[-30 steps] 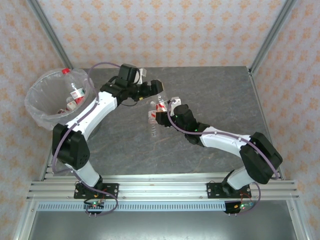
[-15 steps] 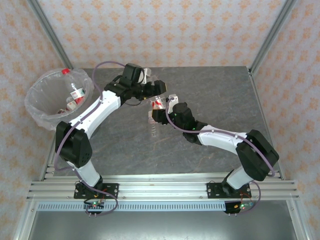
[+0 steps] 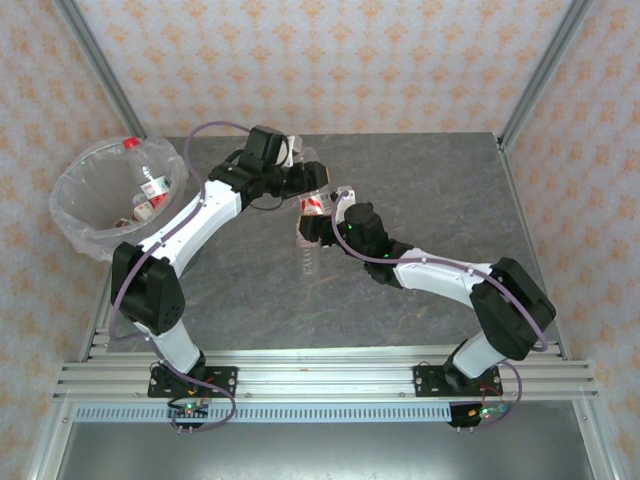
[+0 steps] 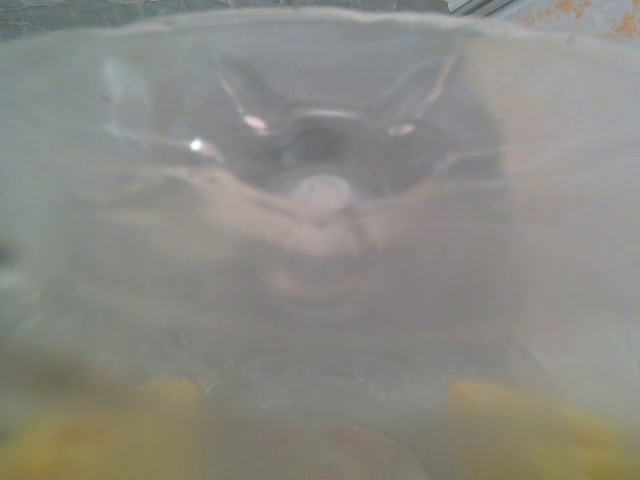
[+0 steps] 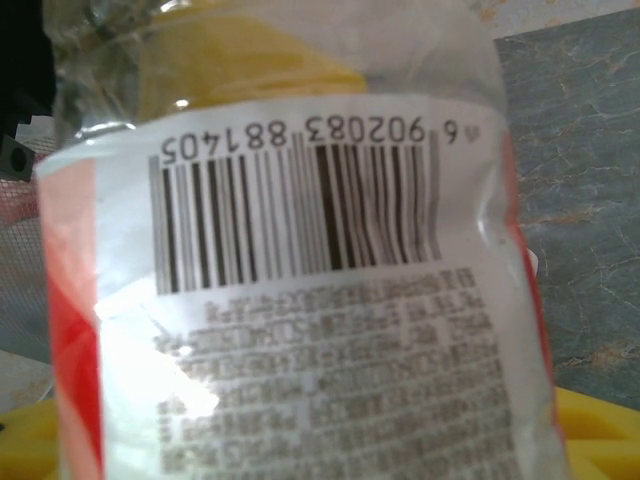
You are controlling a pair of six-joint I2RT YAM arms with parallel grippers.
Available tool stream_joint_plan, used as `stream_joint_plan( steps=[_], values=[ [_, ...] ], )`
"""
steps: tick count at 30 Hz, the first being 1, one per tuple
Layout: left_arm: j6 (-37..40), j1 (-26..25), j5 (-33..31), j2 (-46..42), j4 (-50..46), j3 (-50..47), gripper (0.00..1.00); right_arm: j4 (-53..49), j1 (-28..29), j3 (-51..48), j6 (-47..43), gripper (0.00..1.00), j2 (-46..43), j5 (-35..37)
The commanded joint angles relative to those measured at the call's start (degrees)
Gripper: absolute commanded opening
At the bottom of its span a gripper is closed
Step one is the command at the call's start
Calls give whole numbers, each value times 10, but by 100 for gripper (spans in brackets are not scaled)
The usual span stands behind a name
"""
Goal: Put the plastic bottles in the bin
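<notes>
Grey, stone-patterned bench (image 3: 420, 190) carries the work, with both arms reaching from its near edge to meet around the middle. Nearest of the loose things, a clear bottle (image 3: 307, 256) lies on the bench, just on the near side of the right end effector (image 3: 325, 228). That end effector points at a red-and-white labelled bottle (image 3: 318, 204), which sits between it and the left end effector (image 3: 308, 186) just beyond. The right wrist view has this bottle's barcode (image 5: 300, 215) pressed up close, with yellow pads (image 5: 600, 430) at the lower corners. The left wrist view is a blur of clear plastic against the lens. For either end effector I cannot tell whether the fingers are clamped on the bottle or standing apart. Well off at the far left edge stands the bin (image 3: 75, 215), lined with crinkly clear plastic, and several bottles (image 3: 150, 192) lie inside it.
</notes>
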Motion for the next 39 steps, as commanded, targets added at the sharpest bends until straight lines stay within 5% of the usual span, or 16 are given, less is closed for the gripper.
stream_joint_plan(
  steps=[1, 16, 23, 39],
  values=[
    [12, -2, 8, -4, -1, 29, 64, 4, 4, 14, -2, 74, -4, -15],
    [33, 3, -61, -19, -36, 55, 63, -84, 4, -10, -70, 99, -82, -20],
    [31, 15, -96, -44, -39, 48, 63, -94, 4, -24, -99, 99, -122, 9],
    [66, 74, -162, -131, -84, 63, 63, -85, 4, -78, -64, 99, -142, 320]
  ],
)
